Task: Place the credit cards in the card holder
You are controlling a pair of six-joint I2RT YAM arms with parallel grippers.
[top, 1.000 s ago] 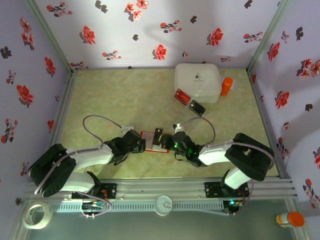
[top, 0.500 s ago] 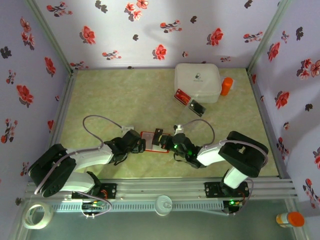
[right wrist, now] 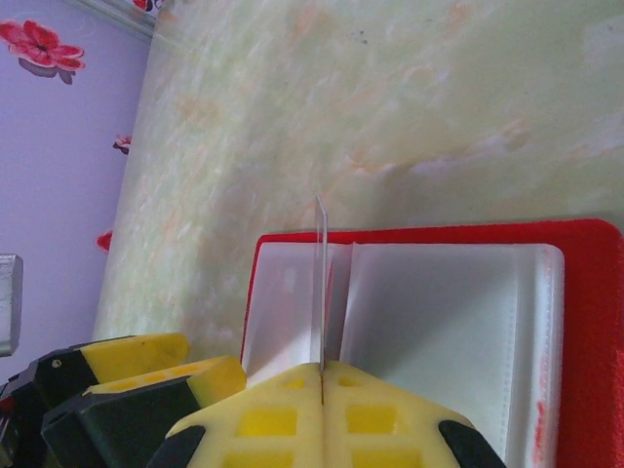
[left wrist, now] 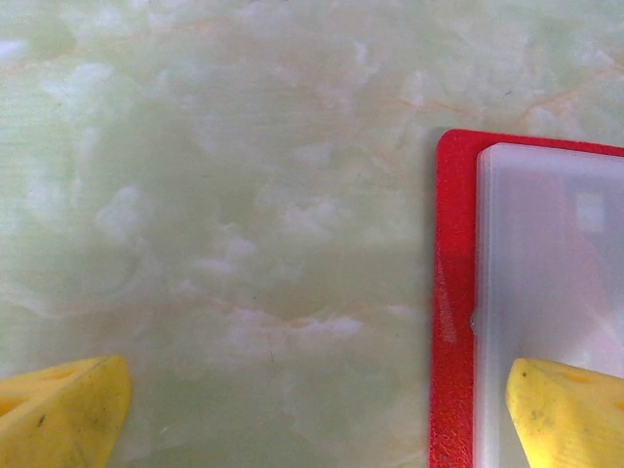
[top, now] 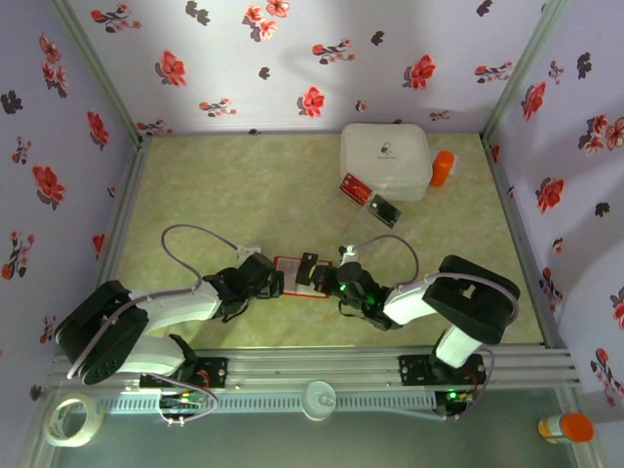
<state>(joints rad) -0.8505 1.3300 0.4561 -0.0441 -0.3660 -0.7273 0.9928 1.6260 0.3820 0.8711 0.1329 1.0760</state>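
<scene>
Near the middle of the pale green marbled surface (top: pixel 224 195), between the two arms, the small flat red folding card holder (top: pixel 292 278) lies open with its pale translucent pockets face up. Its long axis runs roughly left to right in the top view, with the fold across it. The yellow-padded right fingers (right wrist: pixel 263 419) are closed on one thin, flat credit card (right wrist: pixel 320 283), pinched at its near edge. The card is held tilted and points straight out from the fingertips, its free end over the pocket mouth beside the fold. Seen from above, its broad face is dark; its long side cannot be told. The left fingers (left wrist: pixel 58 409) stand wide apart and hold nothing: one tip is over bare surface, the other over the holder's left pocket, contact not resolvable. A red card (top: pixel 354 187) and a dark card (top: pixel 383 209) lie beside the white lidded box (top: pixel 386 156), well apart from the holder. Handling judgement: the card is light, stiff and slick, so an edge pinch suits it, though it may pivot if the tip catches. The holder is light and floppy and is likely to slide unless pinned at its red border. The pocket film looks soft, so a shallow entry angle seems advisable.
</scene>
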